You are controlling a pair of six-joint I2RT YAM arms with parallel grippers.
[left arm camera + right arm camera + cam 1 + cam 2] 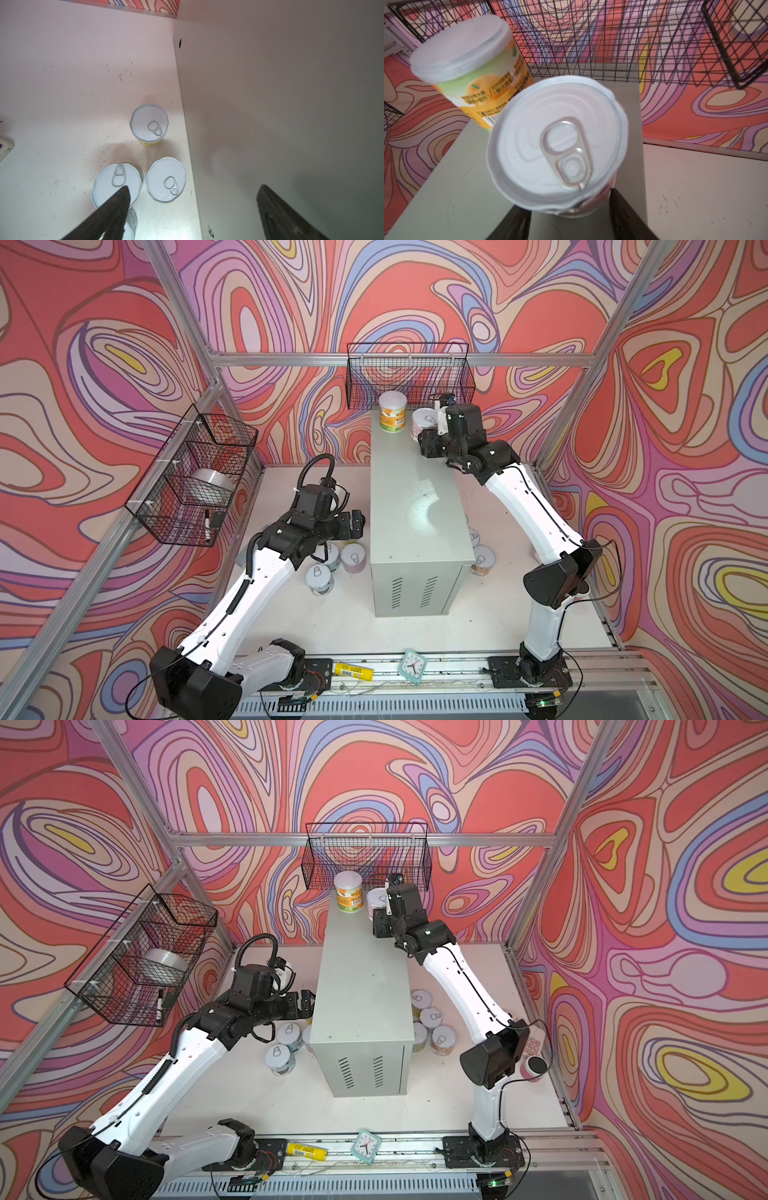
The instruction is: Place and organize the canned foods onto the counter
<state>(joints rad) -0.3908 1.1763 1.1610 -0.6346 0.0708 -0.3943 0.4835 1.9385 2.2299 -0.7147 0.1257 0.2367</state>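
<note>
The right wrist view shows the right claw [568, 204] flanking a pink can [556, 145] at the counter's [411, 506] far end, beside a taller orange can [467, 62]; whether it pinches, I cannot tell. The left claw [193, 187] gapes empty above loose cans [149, 122] beside the counter. A top view shows four cans [432, 1017] on the counter's other side, one partly hidden by it.

1. Painted metal on the counter [415, 506], smooth and glossy on top
2. Bright smooth metal lids and pull tabs on the canned foods [149, 122]; printed paper labels round the sides
3. Frosted plastic cap over the orange-green can [460, 45]
4. Matt white tabletop [72, 83], scuffed and speckled
5. Thin black wire in the baskets [409, 373]
6. Shiny silvery tape roll [212, 485]
7. Smooth white and matt black plastic on the arms [528, 506]
</note>
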